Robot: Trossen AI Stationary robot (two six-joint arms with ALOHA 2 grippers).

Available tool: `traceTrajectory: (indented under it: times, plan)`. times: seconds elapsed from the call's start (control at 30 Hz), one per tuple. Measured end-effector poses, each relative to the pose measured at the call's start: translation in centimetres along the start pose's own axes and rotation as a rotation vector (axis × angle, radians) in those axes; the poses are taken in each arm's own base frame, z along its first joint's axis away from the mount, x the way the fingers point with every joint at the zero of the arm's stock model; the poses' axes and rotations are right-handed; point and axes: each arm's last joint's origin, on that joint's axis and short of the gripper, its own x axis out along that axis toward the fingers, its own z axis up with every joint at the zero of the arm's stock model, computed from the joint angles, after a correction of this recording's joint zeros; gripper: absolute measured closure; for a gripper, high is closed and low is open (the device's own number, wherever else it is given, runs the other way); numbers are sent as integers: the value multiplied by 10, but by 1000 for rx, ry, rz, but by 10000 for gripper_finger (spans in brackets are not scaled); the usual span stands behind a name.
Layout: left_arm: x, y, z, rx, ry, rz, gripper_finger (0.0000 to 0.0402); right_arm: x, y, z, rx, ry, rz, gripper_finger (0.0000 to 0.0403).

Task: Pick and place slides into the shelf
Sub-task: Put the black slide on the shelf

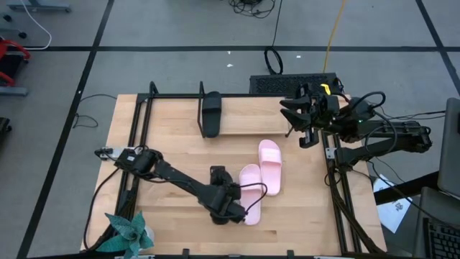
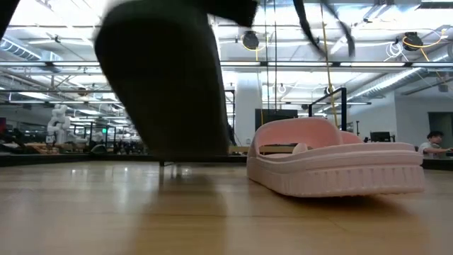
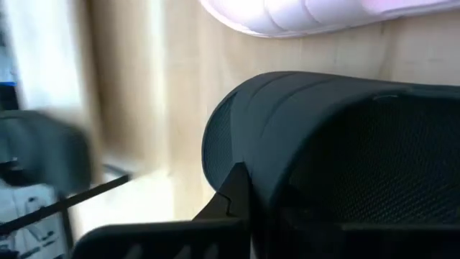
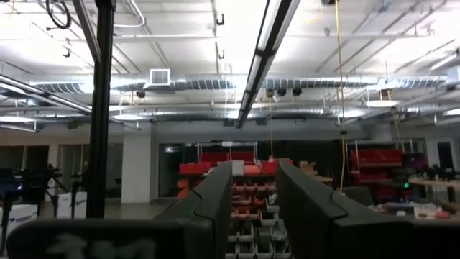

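My left gripper [image 1: 223, 193] is over the table's near middle, shut on a matte black slide [image 1: 218, 175]. The low view shows this slide [image 2: 163, 78] large and blurred, off the tabletop. The second black slide [image 1: 210, 112] lies sole down on the light-wood shelf [image 1: 244, 119] at the far side. Two pale pink slides [image 1: 271, 161] [image 1: 251, 191] lie sole down on the table just right of my left gripper. My right gripper [image 1: 296, 119] is open and raised over the shelf's right end. It touches nothing, and its wrist view shows only the room. My left gripper holds the black slide [image 3: 287, 115] by its strap, and the heel end sticks out toward the near edge. One dark finger [image 3: 237, 191] lies against the slide's outer wall; the other is hidden by the slide. The slide is lifted clear of the table.
A teal paper plant [image 1: 129, 234] stands at the near left corner. Black metal rails [image 1: 133, 165] [image 1: 338, 194] run along the table's left and right sides. Bare wood lies between the shelf and the pink slides. A black box [image 1: 291, 83] sits beyond the far edge.
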Motion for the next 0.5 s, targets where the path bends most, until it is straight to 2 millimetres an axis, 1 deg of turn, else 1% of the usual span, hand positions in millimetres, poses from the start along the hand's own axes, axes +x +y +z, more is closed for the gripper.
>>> traceTrajectory:
  times: [0.13, 0.23, 0.27, 0.33, 0.43, 0.5]
  plan:
    - [-40, 21, -4, -35, -59, 55, 399, 0, 0, 6, -6, -67, 2, 305]
    - [-66, 39, 1, -75, -168, 65, 400, -1, 0, 13, -6, -136, 3, 305]
    - [-73, 45, 4, -82, -198, 72, 400, -1, 0, 16, -6, -161, 4, 305]
    - [-80, 60, 9, -102, -237, 87, 400, -2, 1, 19, -6, -200, 4, 305]
    - [-83, 86, 19, -134, -256, 85, 401, -3, 1, 24, -6, -243, 6, 305]
    - [-83, 101, 24, -122, -267, 105, 401, -5, 1, 26, -6, -258, 1, 305]
